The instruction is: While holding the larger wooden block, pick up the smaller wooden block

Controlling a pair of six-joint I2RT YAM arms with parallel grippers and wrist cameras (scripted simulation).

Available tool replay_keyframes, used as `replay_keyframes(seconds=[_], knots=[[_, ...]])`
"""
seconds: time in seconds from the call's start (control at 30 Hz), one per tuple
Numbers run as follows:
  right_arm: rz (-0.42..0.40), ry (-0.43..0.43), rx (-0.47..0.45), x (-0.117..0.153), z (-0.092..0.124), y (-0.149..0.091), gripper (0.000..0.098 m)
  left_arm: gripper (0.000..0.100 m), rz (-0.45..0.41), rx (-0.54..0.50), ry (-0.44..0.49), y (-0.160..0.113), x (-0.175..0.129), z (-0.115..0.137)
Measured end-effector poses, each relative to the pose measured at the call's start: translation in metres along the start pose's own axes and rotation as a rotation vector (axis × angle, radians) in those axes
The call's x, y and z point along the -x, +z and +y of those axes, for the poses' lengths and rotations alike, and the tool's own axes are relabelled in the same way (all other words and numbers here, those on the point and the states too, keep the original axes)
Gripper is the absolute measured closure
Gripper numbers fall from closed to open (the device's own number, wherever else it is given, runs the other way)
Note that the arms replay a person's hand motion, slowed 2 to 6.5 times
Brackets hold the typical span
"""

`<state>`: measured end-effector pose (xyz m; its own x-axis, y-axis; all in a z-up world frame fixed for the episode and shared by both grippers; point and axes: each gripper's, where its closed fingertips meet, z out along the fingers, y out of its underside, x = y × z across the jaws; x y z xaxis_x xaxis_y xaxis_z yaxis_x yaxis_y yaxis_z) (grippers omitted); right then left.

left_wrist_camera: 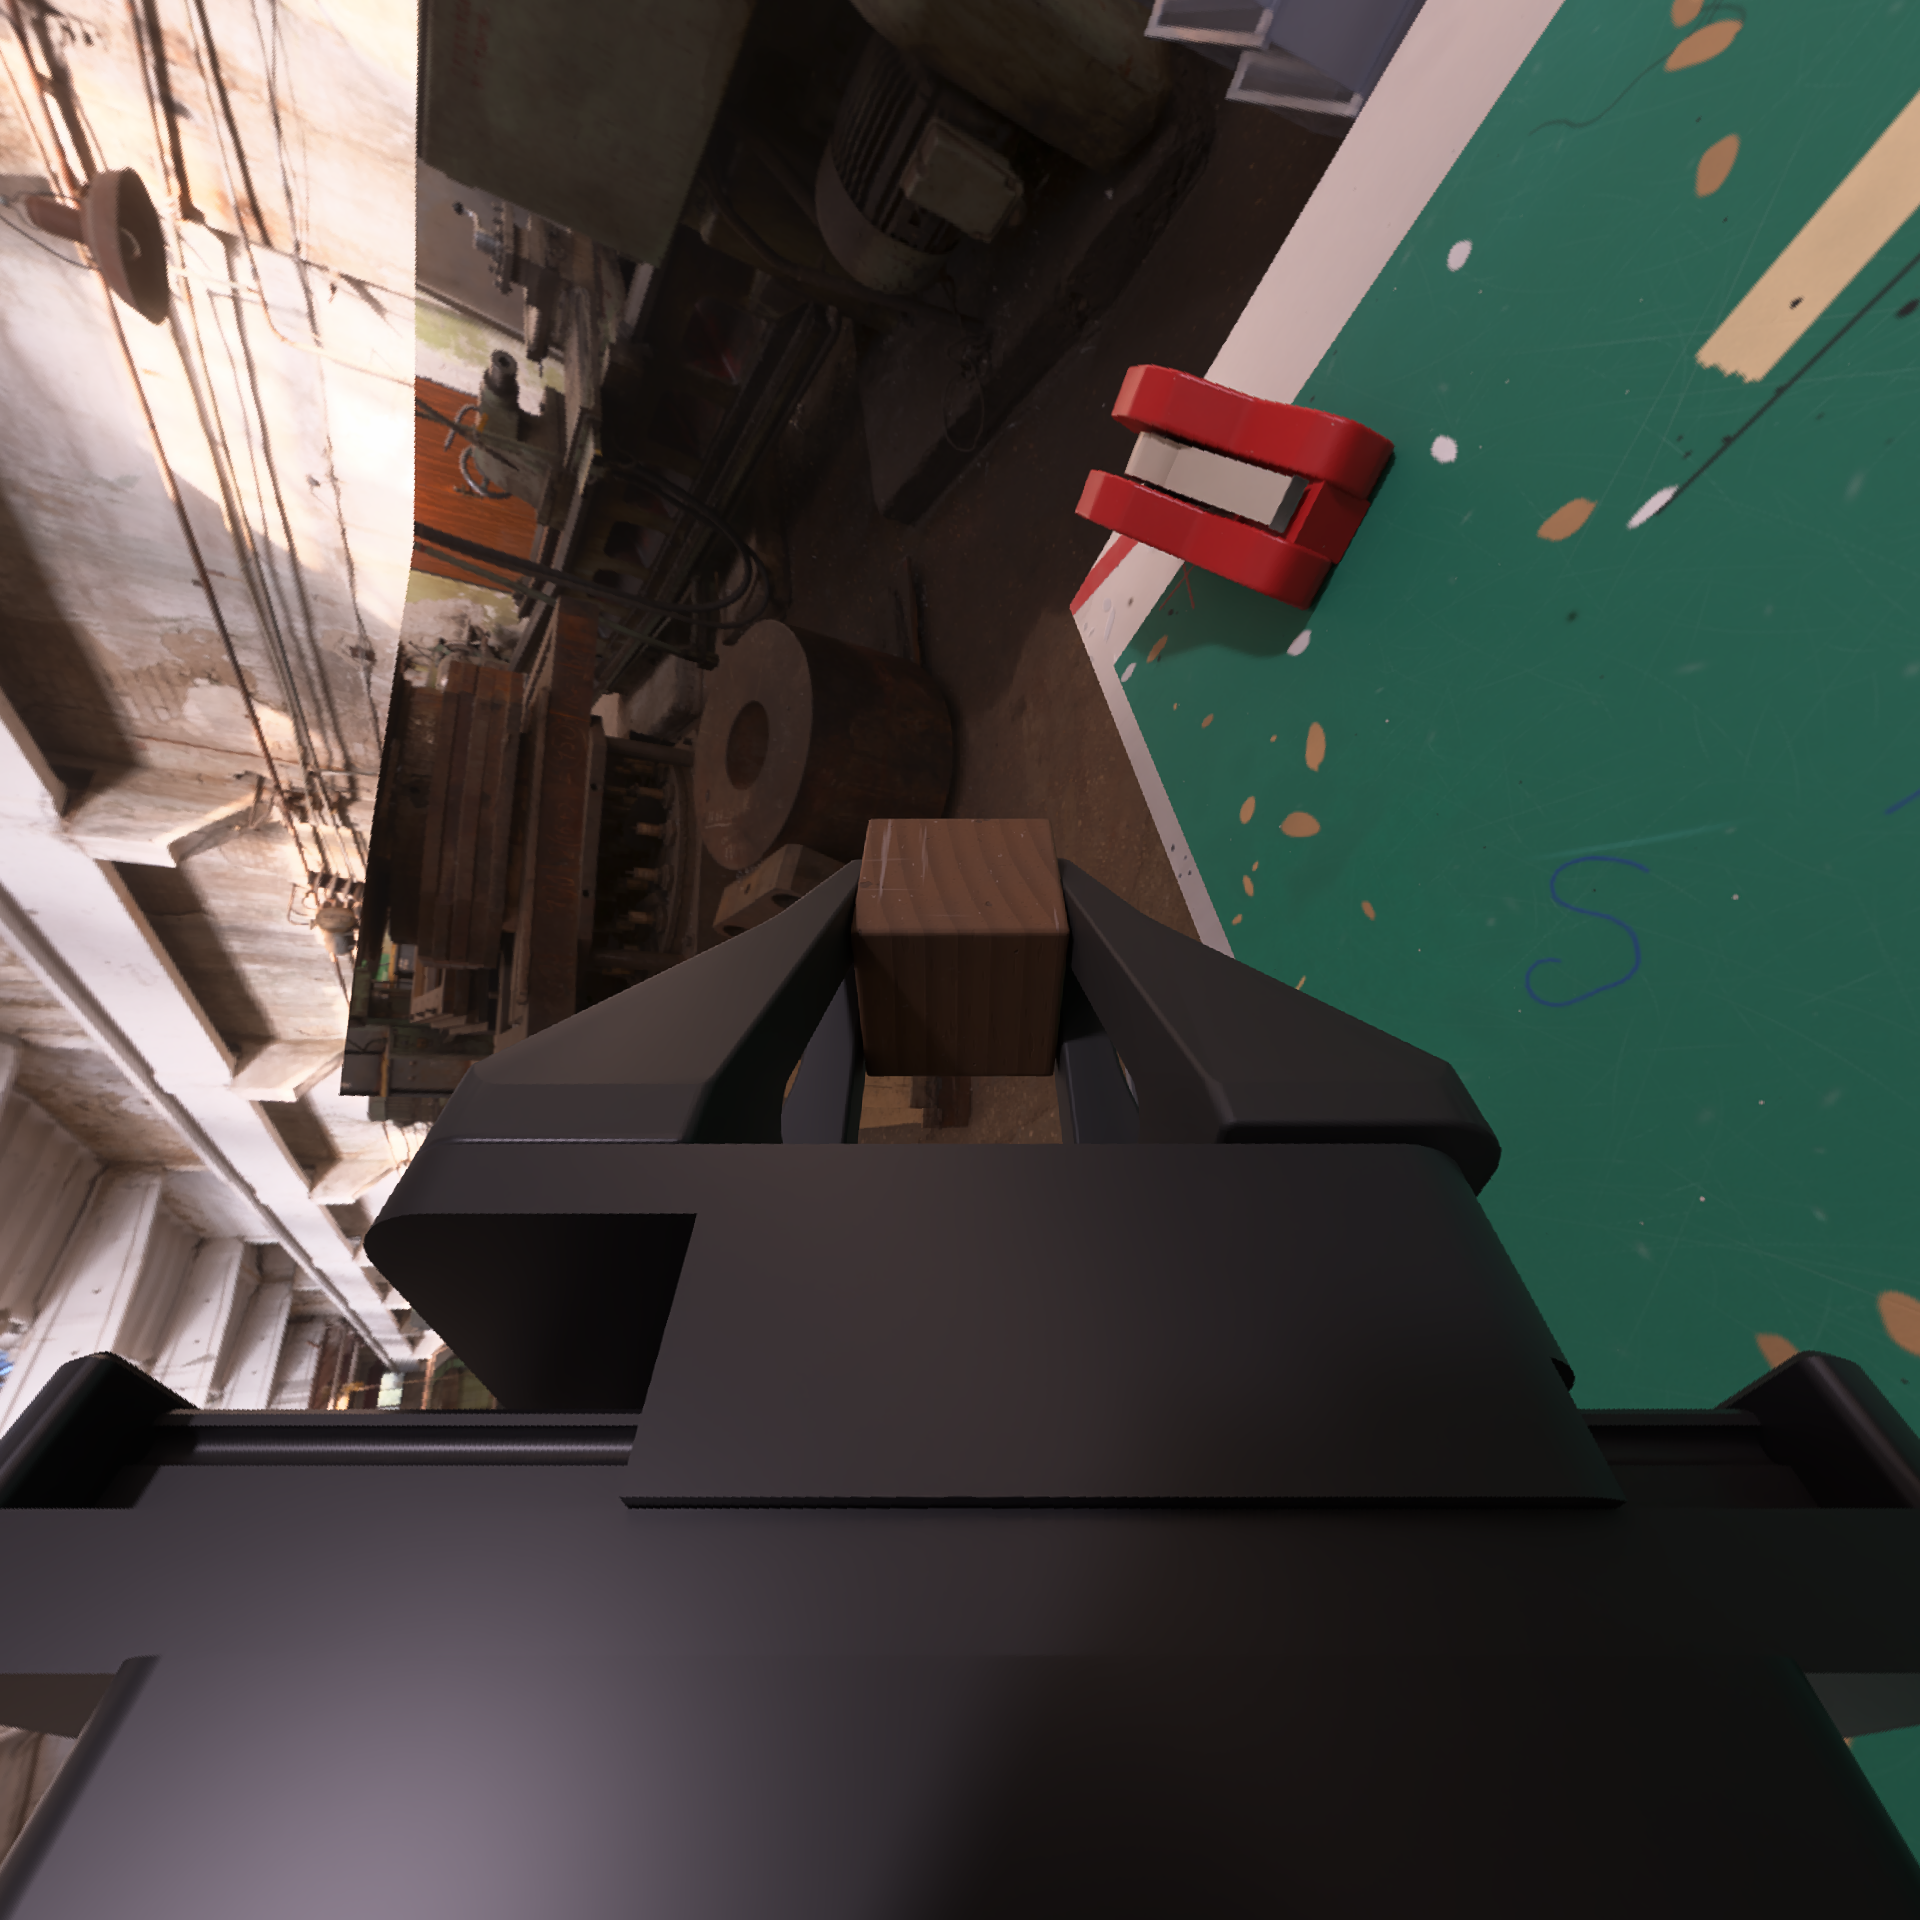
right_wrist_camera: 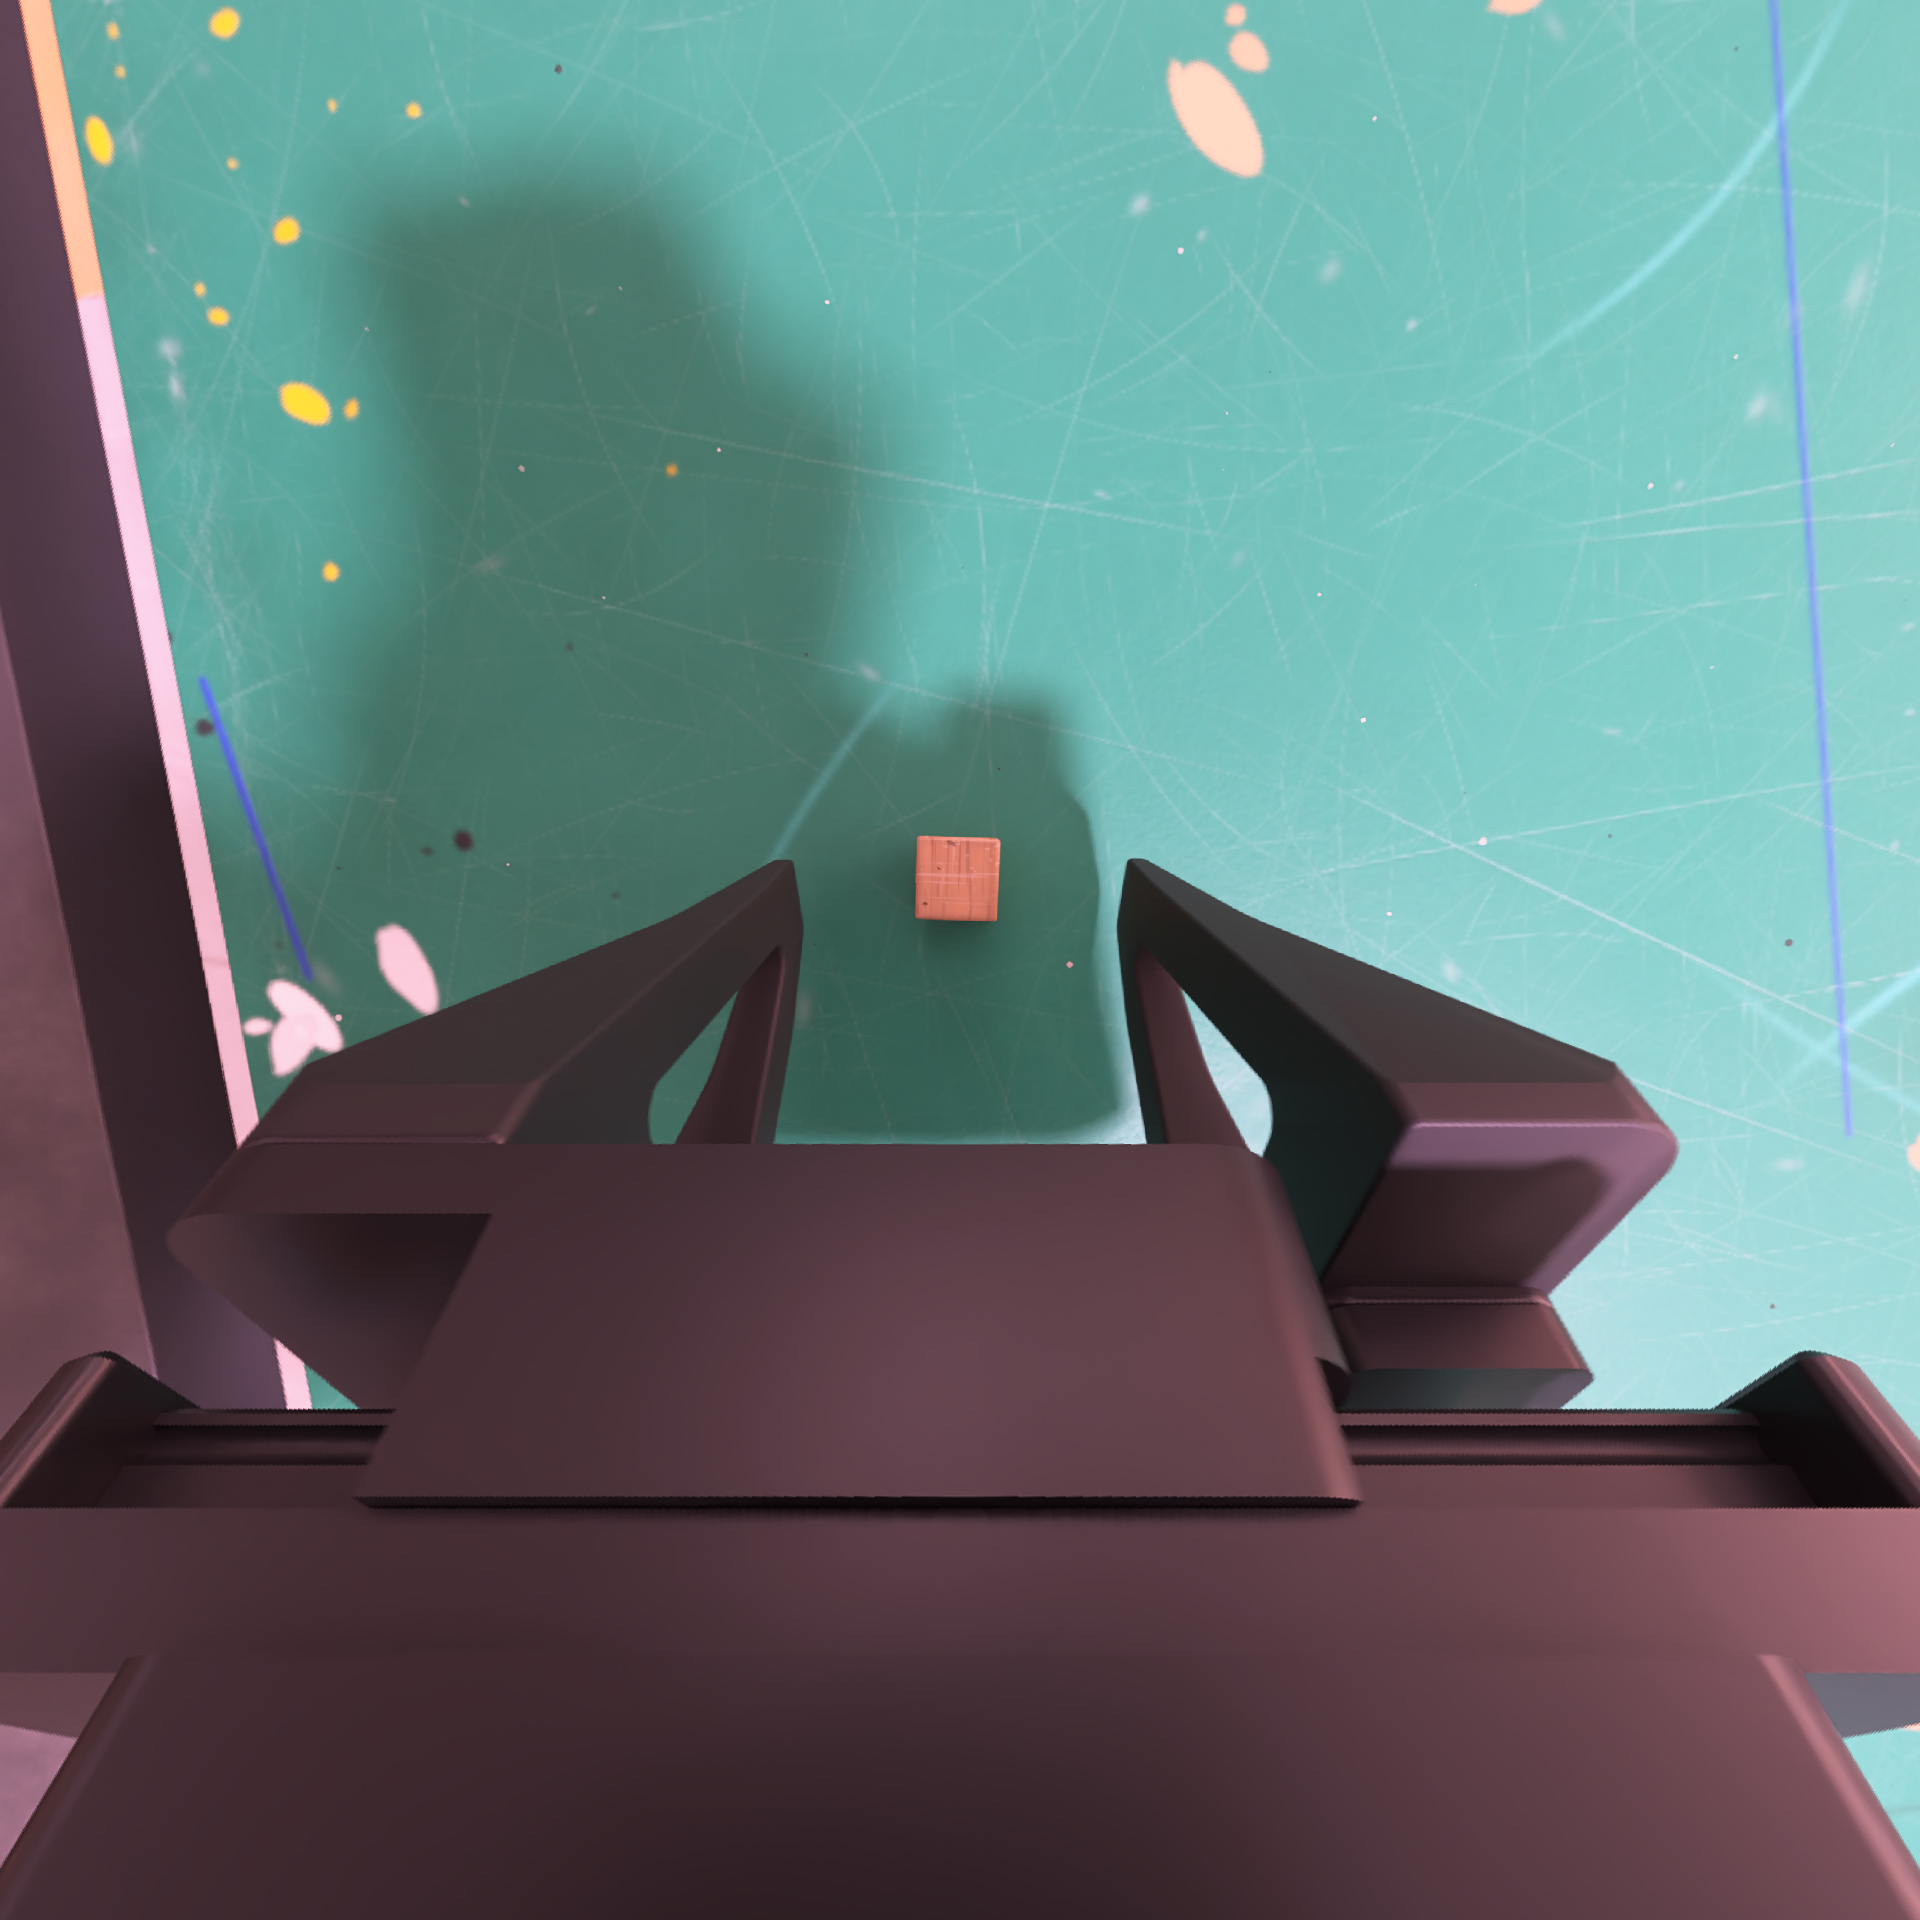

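Note:
In the left wrist view my left gripper (left_wrist_camera: 961,883) is shut on the larger wooden block (left_wrist_camera: 961,940), a dark brown cube held between both fingers, off the green table (left_wrist_camera: 1558,831) and beyond its edge. In the right wrist view my right gripper (right_wrist_camera: 961,868) is open and points down at the table. The smaller wooden block (right_wrist_camera: 957,879), a light orange-brown cube, lies on the green surface below, centred in the gap between the fingertips and in the gripper's shadow. The fingers do not touch it.
A red object with a grey insert (left_wrist_camera: 1231,483) sits at the table's white edge (left_wrist_camera: 1153,748). A tan tape strip (left_wrist_camera: 1808,260) lies farther in. The table's left edge (right_wrist_camera: 135,520) runs close to the right gripper. Workshop machinery fills the background.

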<state>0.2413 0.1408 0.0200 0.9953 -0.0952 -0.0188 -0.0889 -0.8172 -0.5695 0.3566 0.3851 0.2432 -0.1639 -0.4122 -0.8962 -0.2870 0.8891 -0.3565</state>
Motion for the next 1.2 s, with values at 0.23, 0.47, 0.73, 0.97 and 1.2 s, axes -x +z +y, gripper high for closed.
replay_keyframes(seconds=[0.23,0.47,0.73,0.97,1.2], knots=[[-0.018,0.040,-0.043,0.000,0.000,0.005,0.0645,0.073,-0.027,-0.012,-0.021,-0.001,0.003,-0.004],[-0.088,0.107,-0.083,0.001,-0.005,0.008,0.0839,0.073,-0.043,-0.026,-0.033,-0.002,0.004,-0.008],[-0.185,0.141,-0.137,0.012,-0.018,0.009,0.0853,0.073,-0.046,-0.032,-0.033,-0.003,0.004,-0.009],[-0.385,0.256,-0.352,0.028,-0.047,-0.012,0.0853,0.073,-0.046,-0.032,-0.037,-0.003,0.004,-0.009],[-0.568,0.359,-0.645,0.022,-0.082,-0.073,0.0852,0.073,-0.048,-0.027,-0.047,-0.004,0.006,-0.006]])
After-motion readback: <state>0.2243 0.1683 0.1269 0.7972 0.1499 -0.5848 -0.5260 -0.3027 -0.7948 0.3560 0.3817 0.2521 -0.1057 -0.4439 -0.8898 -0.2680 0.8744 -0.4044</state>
